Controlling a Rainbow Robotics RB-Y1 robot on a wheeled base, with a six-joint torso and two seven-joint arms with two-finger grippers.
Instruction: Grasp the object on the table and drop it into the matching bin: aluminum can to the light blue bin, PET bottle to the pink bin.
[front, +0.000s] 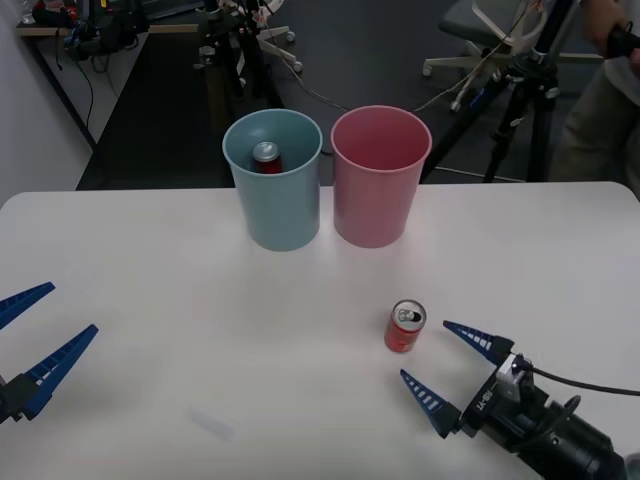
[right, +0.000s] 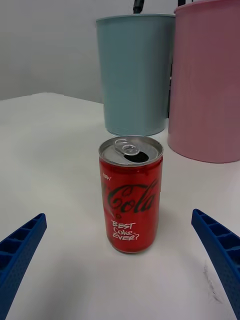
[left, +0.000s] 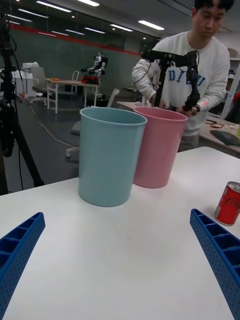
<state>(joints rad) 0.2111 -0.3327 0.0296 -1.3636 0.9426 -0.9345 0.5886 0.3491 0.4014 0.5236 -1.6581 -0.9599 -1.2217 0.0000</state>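
On the white table (front: 150, 290), the light blue bin (front: 275, 200), seemingly already holding a can, stands beside the pink bin (front: 380, 190). The right gripper (front: 443, 358), wide open and empty, faces the upright red can (front: 405, 327) at its 11 o'clock, just beyond the fingertips. The left gripper (front: 45, 330) waits open, well apart.
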